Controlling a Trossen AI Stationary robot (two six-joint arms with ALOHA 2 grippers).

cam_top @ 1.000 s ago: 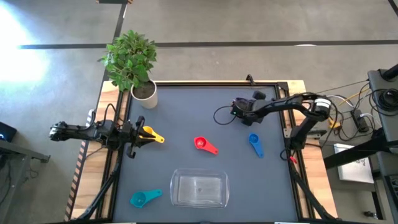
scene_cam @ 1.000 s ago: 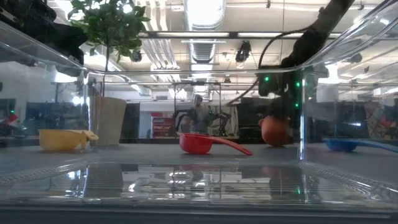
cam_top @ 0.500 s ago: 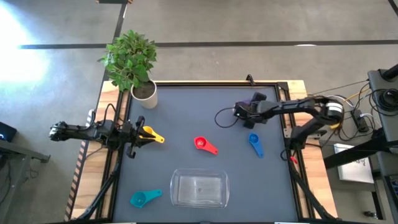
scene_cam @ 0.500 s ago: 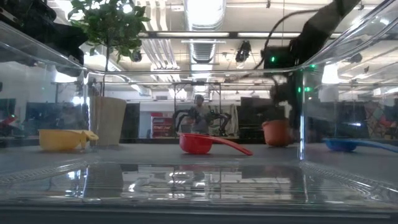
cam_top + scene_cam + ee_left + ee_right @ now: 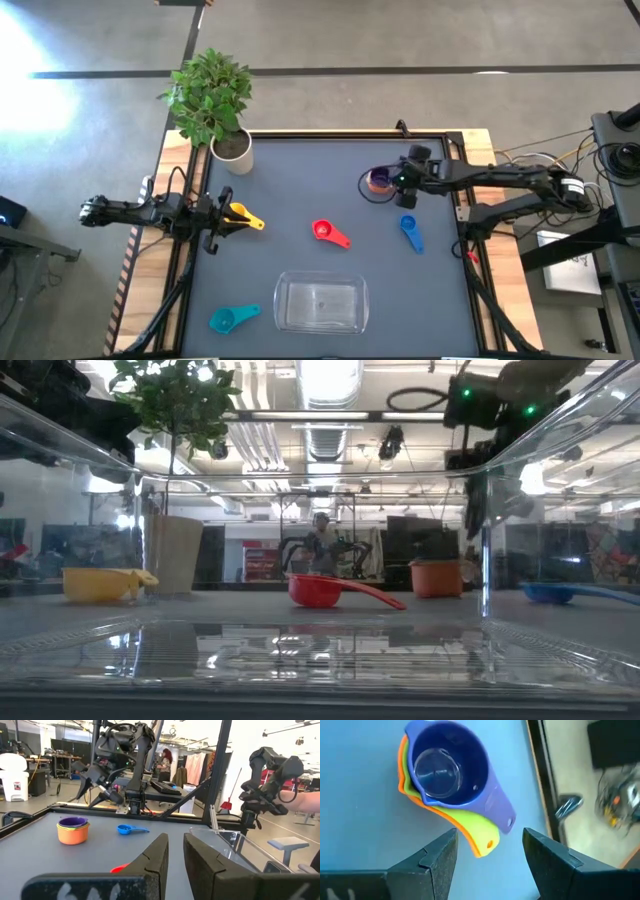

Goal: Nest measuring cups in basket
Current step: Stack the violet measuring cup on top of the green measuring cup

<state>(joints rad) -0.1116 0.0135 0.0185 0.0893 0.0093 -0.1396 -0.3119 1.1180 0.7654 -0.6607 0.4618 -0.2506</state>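
The nested purple-green-orange measuring cups (image 5: 451,780) sit just ahead of my right gripper (image 5: 490,851) — fingers spread, empty — handles pointing back between them; left gripper (image 5: 172,855) pressed together, farther.

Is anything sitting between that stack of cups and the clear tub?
Roughly, yes: the red cup lies on the mat between the nested stack and the clear tub. Lifted across, the stack should pass over it.
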